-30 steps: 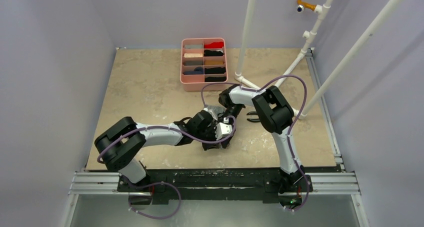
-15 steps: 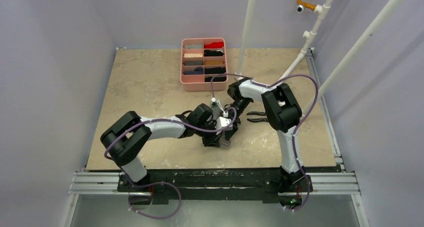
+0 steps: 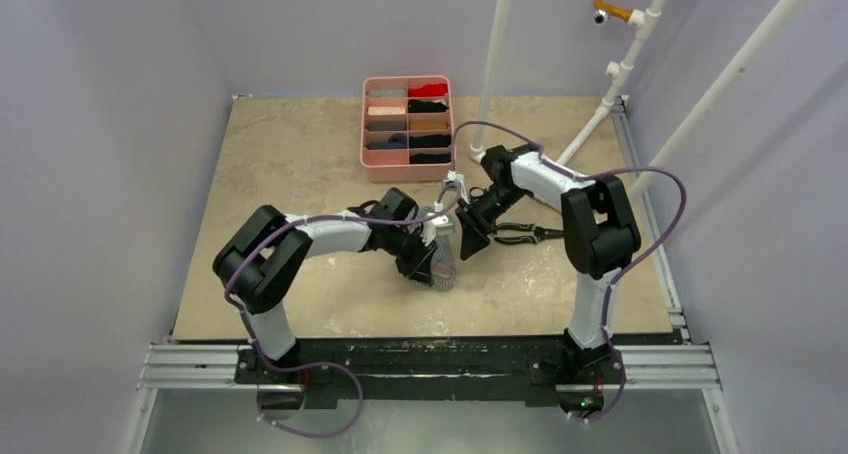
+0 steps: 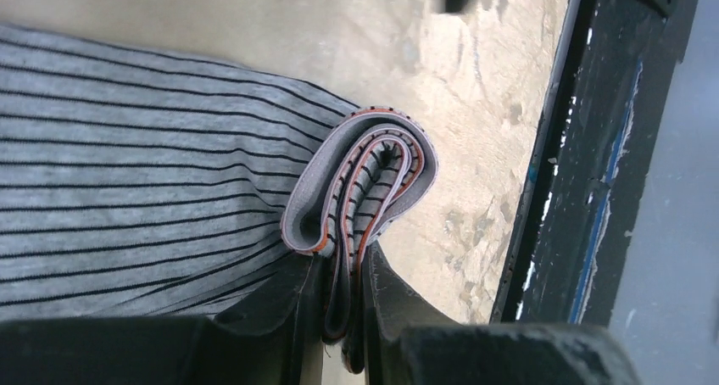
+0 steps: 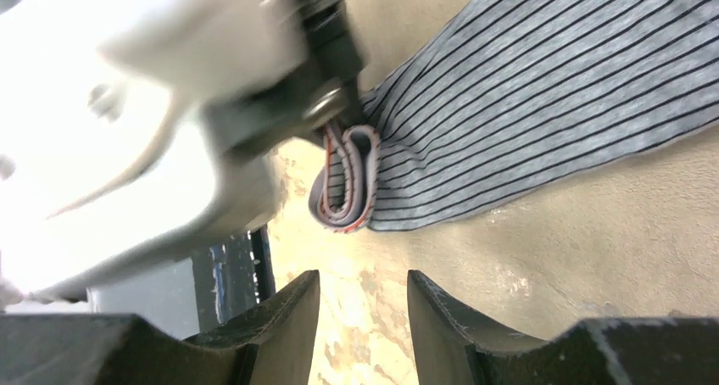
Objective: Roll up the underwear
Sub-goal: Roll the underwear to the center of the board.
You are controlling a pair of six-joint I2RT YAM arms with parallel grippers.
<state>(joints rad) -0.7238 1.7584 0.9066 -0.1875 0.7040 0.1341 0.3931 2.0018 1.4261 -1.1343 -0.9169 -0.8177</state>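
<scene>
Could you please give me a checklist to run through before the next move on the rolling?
1. Left gripper shut on the underwear's rolled edge: ok.
2. Roll started: ok, a small coil at the orange-red edge; the visible rest lies flat.
3. Right gripper open and empty: ok.
4. Right gripper clear of the underwear: ok, bare table beneath it.
5. Pliers apart from the underwear: ok.
6. Underwear's far end smooth: cannot tell, out of view.
</scene>
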